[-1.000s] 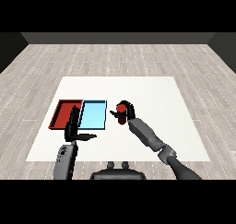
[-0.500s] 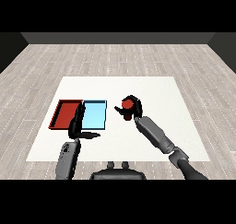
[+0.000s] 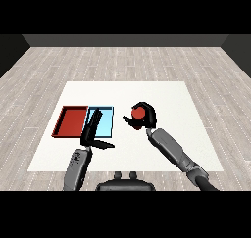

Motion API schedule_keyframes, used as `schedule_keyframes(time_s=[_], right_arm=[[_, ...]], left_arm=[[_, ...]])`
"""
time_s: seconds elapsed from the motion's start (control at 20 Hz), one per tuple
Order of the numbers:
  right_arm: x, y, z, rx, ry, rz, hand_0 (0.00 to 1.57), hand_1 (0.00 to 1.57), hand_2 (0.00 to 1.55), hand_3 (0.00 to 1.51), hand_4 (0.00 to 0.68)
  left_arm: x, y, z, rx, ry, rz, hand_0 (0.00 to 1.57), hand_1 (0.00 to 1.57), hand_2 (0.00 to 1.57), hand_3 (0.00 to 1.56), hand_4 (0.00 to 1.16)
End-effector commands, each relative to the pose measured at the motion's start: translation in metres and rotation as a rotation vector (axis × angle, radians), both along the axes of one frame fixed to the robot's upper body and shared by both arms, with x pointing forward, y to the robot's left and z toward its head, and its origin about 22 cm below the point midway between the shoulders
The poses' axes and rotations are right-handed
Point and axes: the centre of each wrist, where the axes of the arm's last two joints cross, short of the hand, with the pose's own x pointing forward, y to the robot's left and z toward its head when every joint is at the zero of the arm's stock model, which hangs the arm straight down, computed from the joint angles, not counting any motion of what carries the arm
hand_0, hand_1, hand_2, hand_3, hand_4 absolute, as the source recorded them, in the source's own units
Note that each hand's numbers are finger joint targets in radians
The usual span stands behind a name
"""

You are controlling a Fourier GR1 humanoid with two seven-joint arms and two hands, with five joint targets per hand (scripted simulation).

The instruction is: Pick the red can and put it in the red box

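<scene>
My right hand (image 3: 146, 120) is curled round the red can (image 3: 139, 113) and holds it above the white table, to the right of both trays. The can's red top faces me. The red tray (image 3: 72, 121) lies flat at the left, with the light blue tray (image 3: 105, 127) touching its right side. My left hand (image 3: 92, 131) stands over the near edge of the blue tray with straight fingers and the thumb stuck out to the right; it holds nothing and hides part of that tray.
The white table (image 3: 171, 100) reaches past the trays on every side. Grey plank floor (image 3: 127, 60) surrounds it. My left forearm (image 3: 76, 166) rises from the lower left, my right forearm (image 3: 171, 151) from the lower right.
My right hand has risen with the red can and turned it so its top faces me. The left hand has crept slightly right over the blue tray.
</scene>
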Motion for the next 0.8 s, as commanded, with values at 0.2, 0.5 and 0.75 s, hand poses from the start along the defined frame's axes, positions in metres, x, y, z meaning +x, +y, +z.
schedule_keyframes(time_s=[0.2, 0.5, 0.75], right_arm=[[-0.022, -0.011, 0.028, 0.011, -0.078, 0.013, 1.57, 1.57, 1.46, 1.41, 0.646], [-0.031, 0.004, 0.032, 0.021, -0.129, 0.034, 1.57, 1.57, 1.48, 1.43, 0.649], [-0.026, 0.008, 0.021, 0.003, -0.118, 0.029, 1.57, 1.57, 1.48, 1.42, 0.647]], left_arm=[[-0.01, -0.029, -0.003, 0.0, 0.026, -0.071, 0.0, 0.0, 0.0, 0.0, 0.0], [-0.005, -0.061, 0.01, -0.015, 0.062, -0.141, 0.0, 0.0, 0.0, 0.0, 0.0], [0.005, -0.076, 0.006, 0.027, 0.102, -0.152, 0.0, 0.0, 0.0, 0.0, 0.0]])
